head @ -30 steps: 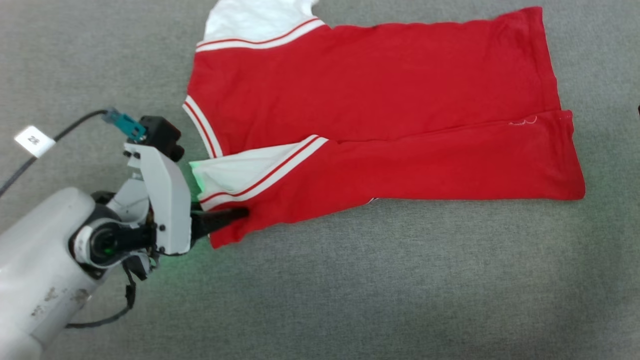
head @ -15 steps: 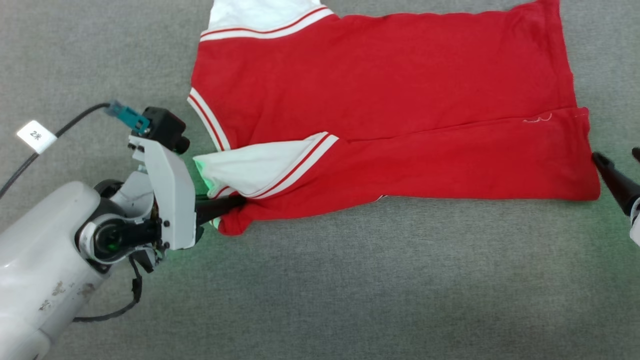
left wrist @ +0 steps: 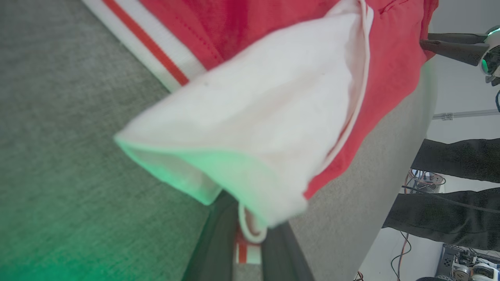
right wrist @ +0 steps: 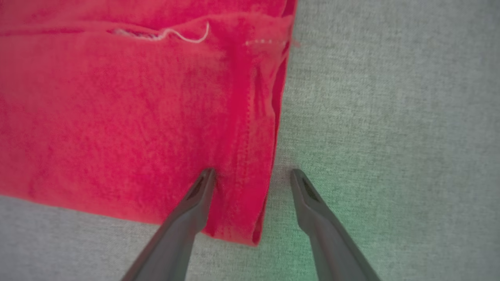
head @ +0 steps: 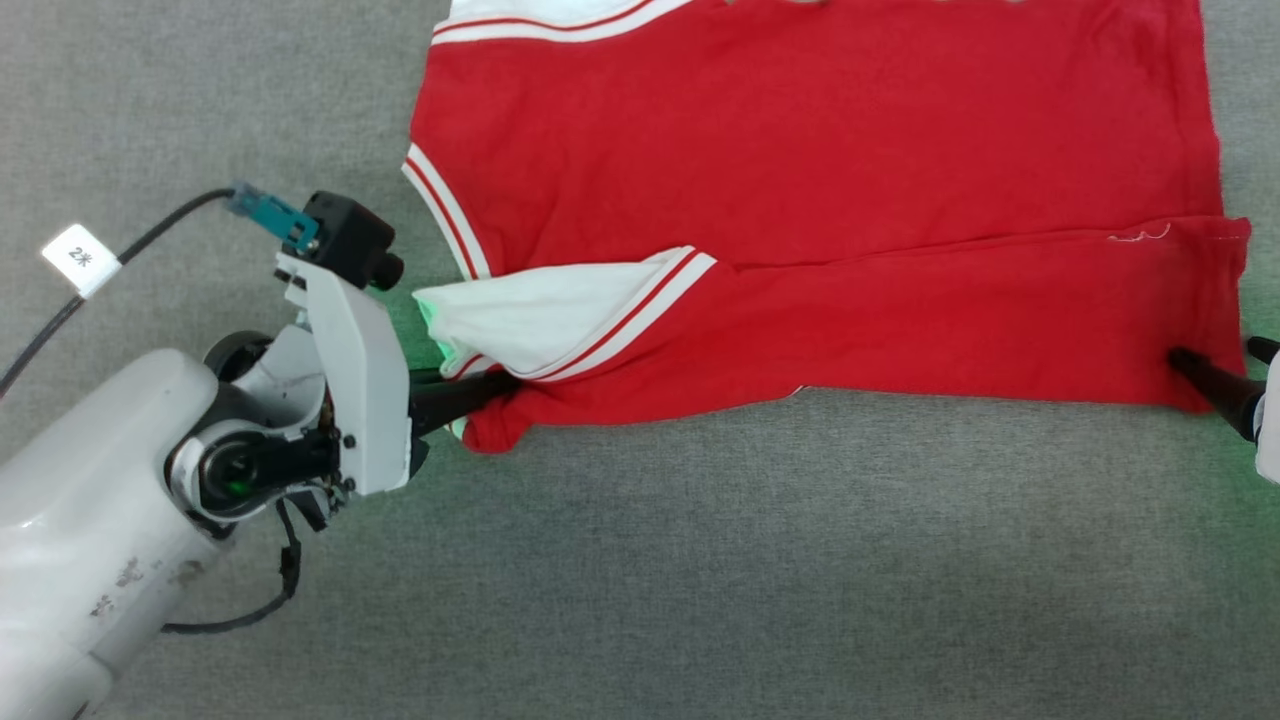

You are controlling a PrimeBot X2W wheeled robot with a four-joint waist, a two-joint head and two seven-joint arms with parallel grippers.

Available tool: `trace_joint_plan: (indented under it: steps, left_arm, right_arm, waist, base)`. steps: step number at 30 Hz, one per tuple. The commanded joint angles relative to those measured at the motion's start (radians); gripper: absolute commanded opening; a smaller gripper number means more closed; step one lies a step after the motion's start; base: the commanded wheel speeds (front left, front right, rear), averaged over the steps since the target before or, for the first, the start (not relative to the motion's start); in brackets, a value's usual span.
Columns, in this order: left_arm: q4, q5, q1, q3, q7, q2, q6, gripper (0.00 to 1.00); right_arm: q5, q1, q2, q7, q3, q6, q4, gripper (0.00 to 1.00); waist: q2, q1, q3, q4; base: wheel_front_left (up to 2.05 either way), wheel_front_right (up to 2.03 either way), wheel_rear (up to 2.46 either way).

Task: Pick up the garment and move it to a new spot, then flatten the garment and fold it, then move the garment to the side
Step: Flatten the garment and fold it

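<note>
You have the garment [head: 820, 170] lying part-folded on the grey surface [head: 700, 560], its near left corner beneath the white sleeve [head: 530, 320] pinched tight in your left gripper [head: 490, 390], while your right gripper [right wrist: 252, 172] gapes wide astride the near right hem corner, holding nothing.

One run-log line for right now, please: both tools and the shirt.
phase: fold | left tool: shut on shirt corner by white sleeve | right tool: open, astride hem corner | shirt: flat on grey surface
</note>
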Motion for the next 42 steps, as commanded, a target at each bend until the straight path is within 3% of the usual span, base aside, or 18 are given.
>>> trace_joint_plan:
  steps: [1, 9, 19, 24, 32, 33, 34, 35, 36, 37, 42]
  left_arm:
    - [0.019, 0.019, 0.027, -0.024, -0.003, -0.016, 0.011, 0.0]
    - [-0.003, 0.069, 0.068, -0.009, -0.109, 0.006, 0.02, 0.0]
    - [-0.127, 0.143, 0.215, -0.018, -0.281, 0.045, 0.103, 0.0]
    - [-0.217, 0.125, 0.305, -0.009, -0.347, 0.074, 0.151, 0.0]
    - [-0.33, 0.123, 0.403, -0.031, -0.382, 0.111, 0.196, 0.0]
    - [-0.337, 0.123, 0.408, -0.032, -0.383, 0.11, 0.198, 0.16]
    - [-0.337, 0.123, 0.408, -0.032, -0.383, 0.11, 0.198, 0.16]
    - [-0.341, 0.124, 0.411, -0.03, -0.391, 0.109, 0.201, 0.42]
    - [-0.343, 0.123, 0.413, -0.024, -0.4, 0.107, 0.204, 0.85]
    - [-0.347, 0.122, 0.415, -0.02, -0.41, 0.105, 0.207, 1.0]
    - [-0.369, 0.116, 0.444, 0.019, -0.488, 0.114, 0.238, 1.0]
  right_arm:
    - [0.002, 0.006, 0.018, -0.002, 0.007, -0.001, 0.012, 0.0]
    - [0.015, 0.053, 0.032, -0.045, -0.047, -0.001, -0.005, 0.0]
    - [0.041, 0.221, 0.02, -0.048, -0.131, -0.001, -0.109, 0.0]
    - [0.055, 0.311, 0.024, -0.035, -0.162, -0.001, -0.16, 0.0]
    - [0.075, 0.418, 0.031, -0.019, -0.212, -0.001, -0.218, 0.0]
    - [0.07, 0.423, 0.033, -0.029, -0.218, -0.001, -0.224, 0.06]
    - [0.07, 0.423, 0.033, -0.029, -0.218, -0.001, -0.224, 0.06]
    - [0.067, 0.427, 0.036, -0.039, -0.22, -0.001, -0.23, 0.4]
    - [0.064, 0.428, 0.042, -0.055, -0.225, -0.001, -0.237, 0.6]
    - [0.06, 0.427, 0.051, -0.072, -0.232, -0.001, -0.241, 1.0]
    - [0.047, 0.423, 0.072, -0.176, -0.249, -0.001, -0.284, 1.0]
  waist:
    - [-0.0001, 0.0, 0.006, 0.006]
    - [-0.0001, 0.0, -0.029, 0.021]
    - [-0.0001, 0.0, -0.106, 0.053]
    - [-0.0001, 0.0, -0.136, 0.056]
    - [-0.0001, 0.0, -0.15, 0.064]
    - [-0.0001, 0.0, -0.151, 0.065]
    - [-0.0001, 0.0, -0.151, 0.065]
    - [-0.0001, 0.0, -0.152, 0.065]
    - [-0.0001, 0.0, -0.153, 0.065]
    - [-0.0001, 0.0, -0.154, 0.065]
    - [-0.0001, 0.0, -0.163, 0.067]
  base:
    - [0.0, 0.0, 0.0]
    - [0.0, 0.0, 0.0]
    - [0.0, 0.0, 0.0]
    - [0.0, 0.0, 0.0]
    - [0.0, 0.0, 0.0]
    - [0.0, 0.0, 0.0]
    - [0.0, 0.0, 0.0]
    - [0.0, 0.0, 0.0]
    - [0.0, 0.0, 0.0]
    - [0.0, 0.0, 0.0]
    - [0.0, 0.0, 0.0]
